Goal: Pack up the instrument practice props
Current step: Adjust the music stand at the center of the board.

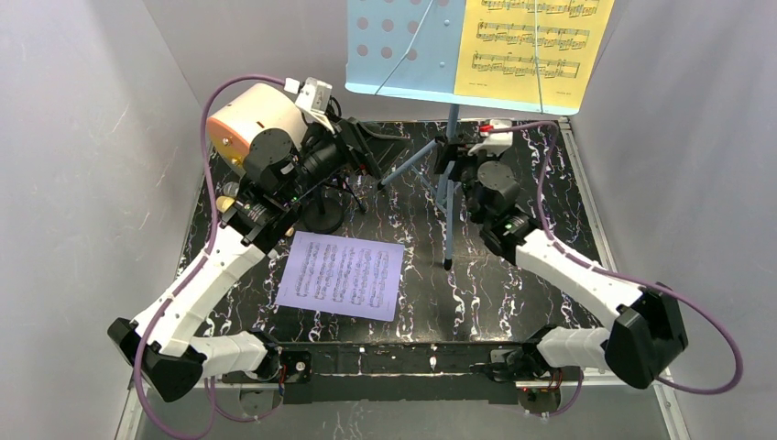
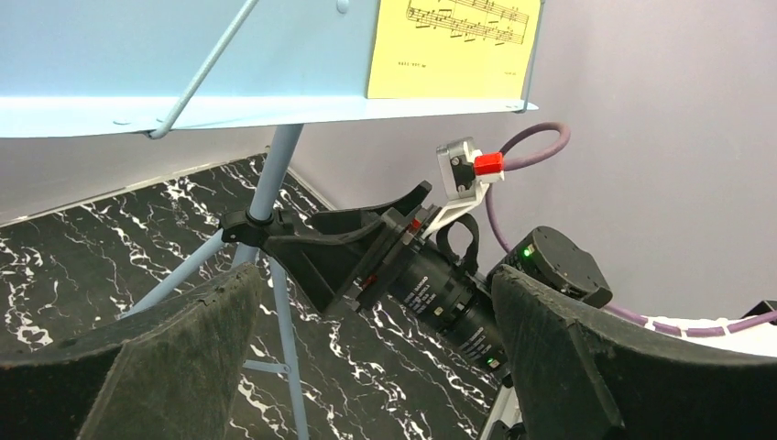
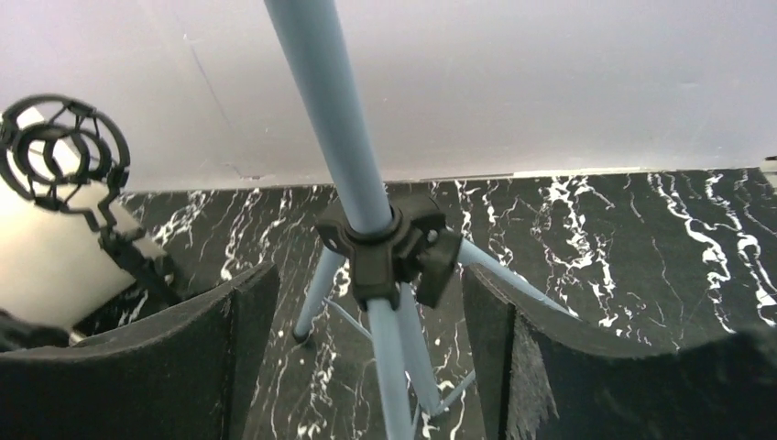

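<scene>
The blue perforated music rack [image 1: 403, 46] stands on its tripod at the back of the table, with the yellow score sheet [image 1: 531, 46] on its desk. The lavender score sheet [image 1: 341, 273] lies flat on the table in front. My right gripper [image 3: 366, 302] is open, and its fingers [image 3: 229, 357] straddle the tripod legs just below the black hub [image 3: 385, 243], with a gap on each side. My left gripper [image 2: 376, 293] is open and holds nothing. It hangs left of the tripod, facing the pole [image 2: 275, 165]. A black round-base pole [image 1: 322, 215] is partly hidden under the left arm.
A big cream cylinder with an orange face [image 1: 247, 124] sits at the back left. A black wire cage holder [image 3: 55, 151] stands in front of it. Grey walls close in the table on three sides. The two grippers are close together beside the tripod.
</scene>
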Robot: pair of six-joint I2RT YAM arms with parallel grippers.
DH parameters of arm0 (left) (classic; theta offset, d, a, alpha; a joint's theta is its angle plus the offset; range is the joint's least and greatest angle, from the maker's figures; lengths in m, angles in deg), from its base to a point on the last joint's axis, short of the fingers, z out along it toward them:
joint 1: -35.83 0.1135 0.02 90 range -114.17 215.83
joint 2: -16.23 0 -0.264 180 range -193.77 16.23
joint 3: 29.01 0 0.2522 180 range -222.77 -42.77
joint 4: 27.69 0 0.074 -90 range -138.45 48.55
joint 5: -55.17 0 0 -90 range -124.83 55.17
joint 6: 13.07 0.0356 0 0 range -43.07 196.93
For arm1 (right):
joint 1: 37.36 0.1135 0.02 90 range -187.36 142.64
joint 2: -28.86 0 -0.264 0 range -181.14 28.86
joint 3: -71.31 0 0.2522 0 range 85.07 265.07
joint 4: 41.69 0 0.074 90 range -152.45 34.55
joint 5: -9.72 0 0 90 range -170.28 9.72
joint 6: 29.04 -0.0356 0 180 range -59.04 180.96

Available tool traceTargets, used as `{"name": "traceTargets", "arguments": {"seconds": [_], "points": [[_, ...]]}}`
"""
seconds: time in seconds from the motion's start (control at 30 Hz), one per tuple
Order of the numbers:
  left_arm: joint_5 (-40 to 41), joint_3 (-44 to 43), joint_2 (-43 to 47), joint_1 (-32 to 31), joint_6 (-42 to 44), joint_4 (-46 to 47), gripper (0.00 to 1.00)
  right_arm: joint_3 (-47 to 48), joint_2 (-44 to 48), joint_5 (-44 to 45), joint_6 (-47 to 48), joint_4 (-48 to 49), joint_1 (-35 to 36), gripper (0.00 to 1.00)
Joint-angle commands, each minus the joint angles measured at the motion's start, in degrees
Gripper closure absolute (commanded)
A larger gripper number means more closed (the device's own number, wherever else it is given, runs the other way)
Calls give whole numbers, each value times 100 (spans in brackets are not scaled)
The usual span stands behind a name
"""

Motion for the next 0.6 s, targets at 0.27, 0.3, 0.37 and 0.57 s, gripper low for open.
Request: {"name": "traceTargets", "arguments": {"seconds": [0.27,0.3,0.37,0.57], "points": [[374,724,482,-77,284,40,6,-1346,568,-2061,-1463,-1279,-483,17],[388,783,516,-78,285,22,5,-1415,565,-2126,-1611,-1379,-479,17],[397,846,555,-72,285,-3,5,-1530,549,-2247,-1914,-1566,-470,17],[416,892,530,-76,294,-8,5,-1643,241,-2035,-2603,-1964,-67,16]]}}
